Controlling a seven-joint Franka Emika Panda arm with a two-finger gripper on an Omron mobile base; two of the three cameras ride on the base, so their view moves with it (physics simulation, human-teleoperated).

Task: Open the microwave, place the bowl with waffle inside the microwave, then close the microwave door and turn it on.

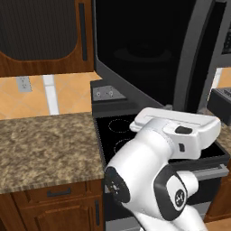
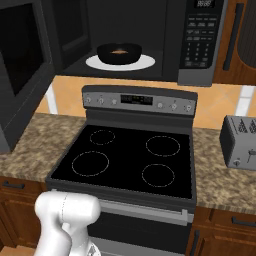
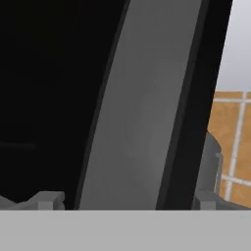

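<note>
Closing the microwave door [image 1: 149, 49] is my next step, as I judge it: the bowl [image 2: 119, 53] already sits on the white turntable plate [image 2: 145, 63] inside the microwave [image 2: 150, 35], with the waffle [image 2: 119, 50] showing as a small brown patch in it. The door stands swung wide to the left.

In the hand view, the end effector [image 3: 125, 202] has its jaws spread fully apart and grips nothing; the grey door frame [image 3: 142, 108] runs between the two fingertips [image 3: 46, 200]. Whether they touch it, I cannot tell.

Risks from here:
- Pushing off-centre on the frame could let the fingertips slide off the edge, leaving the door ajar.
- Swinging too fast could slam the door and jolt the bowl on its plate.
- A low arm path could strike the stove [image 2: 130, 160] back panel below.
- An unlatched door would make pressing the button panel [image 2: 199, 40] useless.
</note>
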